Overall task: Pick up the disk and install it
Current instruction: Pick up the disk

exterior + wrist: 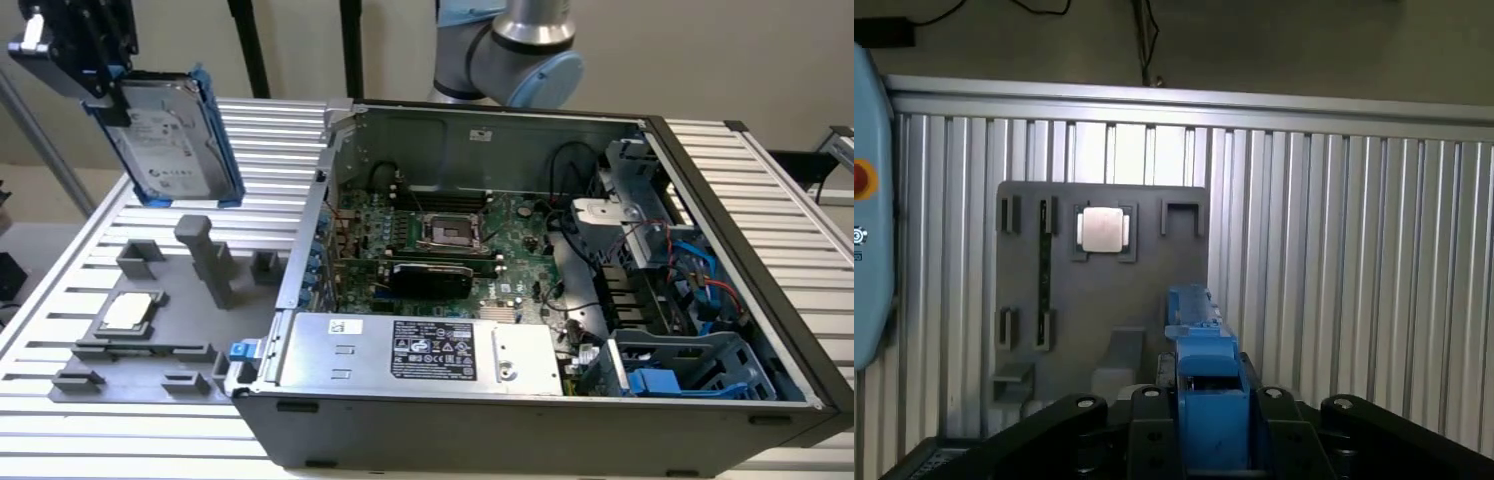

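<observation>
Exterior view, left to right: gripper point(104, 90) clamped on the upper end of the disk point(171, 140), which hangs upright beneath the hand, clear of the grey fixture plate point(147, 335) below; CPU chip point(127, 312) sits in its pocket there. Open computer case point(747, 190) off to the exterior view's right of the hand, blue drive cage point(694, 365) at its farthest end. Wrist view: blue carrier rail point(1206, 370) pinched between the jaws. Step judged: pickup done, install not yet. Next move calls for squaring the rails to the cage.

no text readable, disk point(174, 140) label illegible
</observation>
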Robot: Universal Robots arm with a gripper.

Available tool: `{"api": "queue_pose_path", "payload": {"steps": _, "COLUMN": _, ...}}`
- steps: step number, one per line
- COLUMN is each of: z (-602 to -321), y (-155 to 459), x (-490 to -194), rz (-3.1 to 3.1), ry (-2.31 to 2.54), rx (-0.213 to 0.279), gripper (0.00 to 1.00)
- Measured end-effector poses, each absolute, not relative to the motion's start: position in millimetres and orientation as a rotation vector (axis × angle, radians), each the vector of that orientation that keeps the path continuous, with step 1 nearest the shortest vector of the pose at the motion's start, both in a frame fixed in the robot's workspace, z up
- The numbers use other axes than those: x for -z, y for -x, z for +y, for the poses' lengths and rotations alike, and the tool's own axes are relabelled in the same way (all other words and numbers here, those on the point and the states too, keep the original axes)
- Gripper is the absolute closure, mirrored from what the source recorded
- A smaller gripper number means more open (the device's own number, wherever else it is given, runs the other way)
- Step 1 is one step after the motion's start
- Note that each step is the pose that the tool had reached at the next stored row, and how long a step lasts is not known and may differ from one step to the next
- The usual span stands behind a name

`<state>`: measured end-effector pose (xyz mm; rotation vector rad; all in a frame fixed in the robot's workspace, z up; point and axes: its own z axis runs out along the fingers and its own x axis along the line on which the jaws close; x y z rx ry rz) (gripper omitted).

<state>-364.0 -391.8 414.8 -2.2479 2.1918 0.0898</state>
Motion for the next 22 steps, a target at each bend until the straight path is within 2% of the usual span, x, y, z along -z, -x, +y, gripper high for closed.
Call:
{"api": "queue_pose_path", "payload": {"steps": 14, "z": -401.8, "y": 300.4, "x": -478.0, "rz": 2.198, "ry": 2.254, "rx": -0.107, "gripper": 0.67}}
{"api": "queue_pose_path", "payload": {"steps": 22, "z": -416.3, "y": 265.5, "x": -486.1, "rz": 2.199, "ry": 2.254, "rx": -0.108, "gripper": 0.67}}
